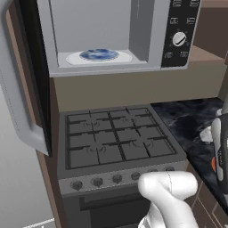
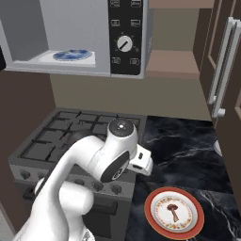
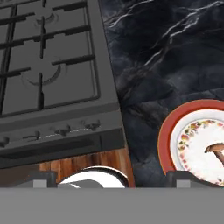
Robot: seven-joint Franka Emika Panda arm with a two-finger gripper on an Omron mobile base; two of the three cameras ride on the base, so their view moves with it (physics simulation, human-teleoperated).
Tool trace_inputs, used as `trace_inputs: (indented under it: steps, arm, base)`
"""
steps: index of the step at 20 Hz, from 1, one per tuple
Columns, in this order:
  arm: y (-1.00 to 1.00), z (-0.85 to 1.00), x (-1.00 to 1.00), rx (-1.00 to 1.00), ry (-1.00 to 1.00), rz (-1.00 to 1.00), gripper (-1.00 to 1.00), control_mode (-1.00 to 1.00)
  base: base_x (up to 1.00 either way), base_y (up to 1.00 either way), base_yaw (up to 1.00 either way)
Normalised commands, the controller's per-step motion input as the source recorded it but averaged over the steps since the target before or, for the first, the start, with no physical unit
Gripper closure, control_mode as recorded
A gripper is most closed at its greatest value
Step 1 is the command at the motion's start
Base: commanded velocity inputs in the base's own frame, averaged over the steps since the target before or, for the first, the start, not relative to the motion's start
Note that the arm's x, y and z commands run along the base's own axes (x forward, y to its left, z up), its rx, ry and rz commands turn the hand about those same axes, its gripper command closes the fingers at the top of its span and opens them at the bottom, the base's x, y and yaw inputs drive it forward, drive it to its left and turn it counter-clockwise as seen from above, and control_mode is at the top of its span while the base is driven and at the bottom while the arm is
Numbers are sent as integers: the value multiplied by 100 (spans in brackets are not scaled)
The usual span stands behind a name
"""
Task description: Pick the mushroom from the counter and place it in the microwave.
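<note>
The mushroom [image 2: 172, 210] is a small reddish-brown lump lying on a red-rimmed dish [image 2: 152, 212] near the front of the black marbled counter [image 2: 188, 146]. In the hand view the mushroom [image 3: 215, 149] sits at the right edge on the same dish [image 3: 165, 140]. My gripper [image 3: 111, 178] hangs above the seam between hob and counter [image 3: 148, 65], left of the dish, open with its dark fingertips [image 3: 43, 177] far apart and nothing between them. The microwave [image 1: 151, 31] stands above the hob, its door [image 1: 22, 89] swung open, with a blue plate [image 1: 99, 54] on the white turntable.
A grey gas hob [image 1: 116, 136] with black grates lies under the microwave, its knobs [image 1: 97, 181] along the front. A tall brown cabinet with long handles [image 2: 221, 66] rises at the right. My own elbow [image 2: 120, 150] stands over the hob's right edge.
</note>
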Motion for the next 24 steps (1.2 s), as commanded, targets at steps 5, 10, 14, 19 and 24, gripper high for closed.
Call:
trace_inputs:
  steps: [5,10,14,19,24]
  arm:
    - [-100,-57,6,0,16,-22,-100,-100]
    - [-100,-54,20,0,24,-22,-100,-100]
    - [-100,-50,24,5,18,-14,-100,-100]
    - [-65,-53,14,10,4,0,-100,-100]
    - [-55,-41,14,13,1,2,-100,-100]
  base:
    - [0,0,0]
    - [0,0,0]
    - [0,0,0]
    - [0,0,0]
    - [0,0,0]
